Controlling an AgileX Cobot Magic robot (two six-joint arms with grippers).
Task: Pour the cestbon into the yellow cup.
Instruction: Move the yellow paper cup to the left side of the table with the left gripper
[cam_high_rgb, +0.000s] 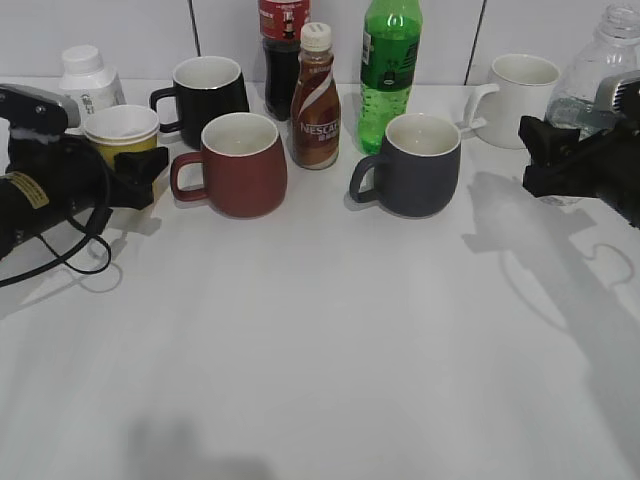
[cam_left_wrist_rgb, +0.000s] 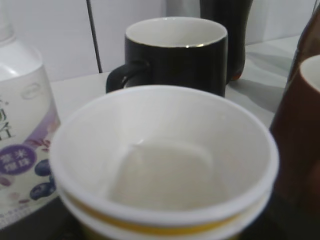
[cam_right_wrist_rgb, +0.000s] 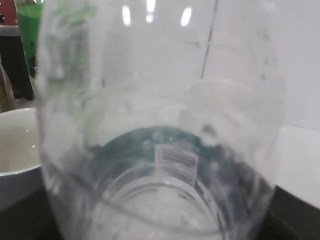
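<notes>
The yellow cup (cam_high_rgb: 122, 135), a stacked paper cup with a white rim, stands at the far left and fills the left wrist view (cam_left_wrist_rgb: 165, 165); its inside looks empty. My left gripper (cam_high_rgb: 140, 168) is closed around its lower part. The cestbon (cam_high_rgb: 598, 70), a clear ribbed bottle, stands at the far right with its cap off. It fills the right wrist view (cam_right_wrist_rgb: 160, 150), where its dark green label band shows through the plastic. My right gripper (cam_high_rgb: 548, 152) is shut on its middle. The fingertips are hidden in both wrist views.
Along the back stand a white bottle (cam_high_rgb: 88, 78), black mug (cam_high_rgb: 208, 95), brown-red mug (cam_high_rgb: 235, 160), cola bottle (cam_high_rgb: 283, 50), Nescafe bottle (cam_high_rgb: 316, 100), green soda bottle (cam_high_rgb: 390, 70), grey mug (cam_high_rgb: 415, 165) and white mug (cam_high_rgb: 518, 95). The front of the table (cam_high_rgb: 320, 350) is white.
</notes>
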